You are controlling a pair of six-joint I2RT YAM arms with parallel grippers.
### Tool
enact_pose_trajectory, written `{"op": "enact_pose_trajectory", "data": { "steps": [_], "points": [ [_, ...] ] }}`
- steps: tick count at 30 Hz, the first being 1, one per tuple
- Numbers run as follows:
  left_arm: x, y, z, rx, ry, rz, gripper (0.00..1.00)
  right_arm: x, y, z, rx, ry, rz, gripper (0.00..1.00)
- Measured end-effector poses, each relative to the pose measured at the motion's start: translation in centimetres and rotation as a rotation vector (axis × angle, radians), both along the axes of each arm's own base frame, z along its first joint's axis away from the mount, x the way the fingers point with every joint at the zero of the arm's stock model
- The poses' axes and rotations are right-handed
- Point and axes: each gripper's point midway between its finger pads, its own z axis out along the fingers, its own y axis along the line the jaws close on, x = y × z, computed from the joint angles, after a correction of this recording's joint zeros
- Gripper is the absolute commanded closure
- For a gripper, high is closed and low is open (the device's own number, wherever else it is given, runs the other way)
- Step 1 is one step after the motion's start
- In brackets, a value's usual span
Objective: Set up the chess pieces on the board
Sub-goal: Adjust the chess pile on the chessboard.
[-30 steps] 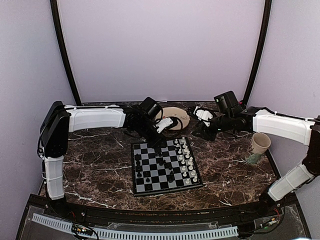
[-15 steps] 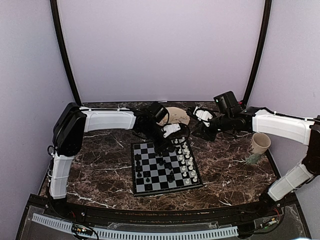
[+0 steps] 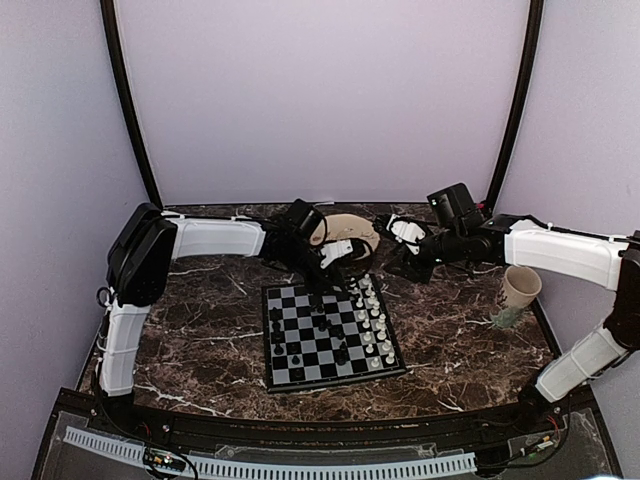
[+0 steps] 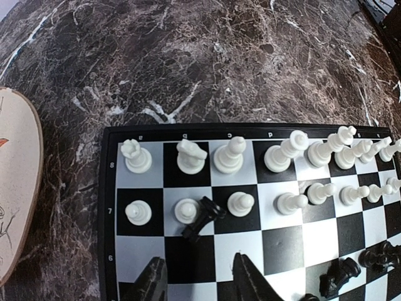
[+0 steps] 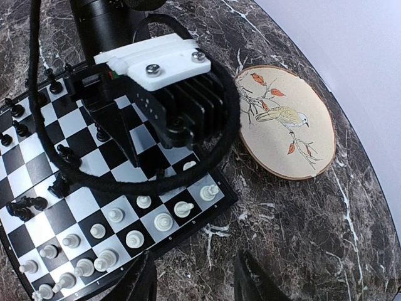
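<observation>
As you look down from the top camera, your largest item is the table (image 3: 200, 300): dark marble, white-veined, carrying everything listed below.

Left arm (image 3: 210, 240): white-sleeved, reaching across to the far edge of the board.

Right arm (image 3: 560, 255): white-sleeved, stretched inward from the right and ending near the board's far right corner.

Board (image 3: 330, 335): small, checkered, thin black border. You have it at the middle of the table, turned slightly askew.

Plate (image 5: 285, 122): round, beige, painted with a bird on a twig. It lies flat on the table just beyond the board's far edge, apart from it.

Cup (image 3: 520, 288): pale, near the table's right edge, well apart from the board.

Left gripper (image 4: 200, 279): above the board's far rows, jaws parted with nothing between them.

Right gripper (image 5: 195, 282): above bare marble beside the board's corner, jaws likewise apart and empty.

White pieces (image 4: 229, 155): upright in two rows along the board's right-hand side as the top camera shows it.

Black pieces (image 3: 278, 330): scattered loosely over the left and middle squares.

One black piece (image 4: 203, 218): lying on its side in the white pawn row, just beside a pawn. It is perhaps a knight, though your wrist view is too steep to be sure.
</observation>
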Motion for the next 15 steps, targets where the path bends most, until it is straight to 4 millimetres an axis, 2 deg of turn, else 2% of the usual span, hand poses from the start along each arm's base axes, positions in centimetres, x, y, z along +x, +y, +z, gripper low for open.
{"op": "enact_pose_trajectory", "data": {
  "steps": [5,15],
  "points": [
    [0.8,0.0,-0.4,-0.023,-0.013,-0.013,0.61,0.0,0.0,-0.3,-0.004,0.006,0.000,0.58],
    [0.5,-0.4,-2.9,-0.022,0.018,-0.043,0.62,0.1,0.0,-0.6,-0.008,0.012,0.000,0.58]
  ]
}}
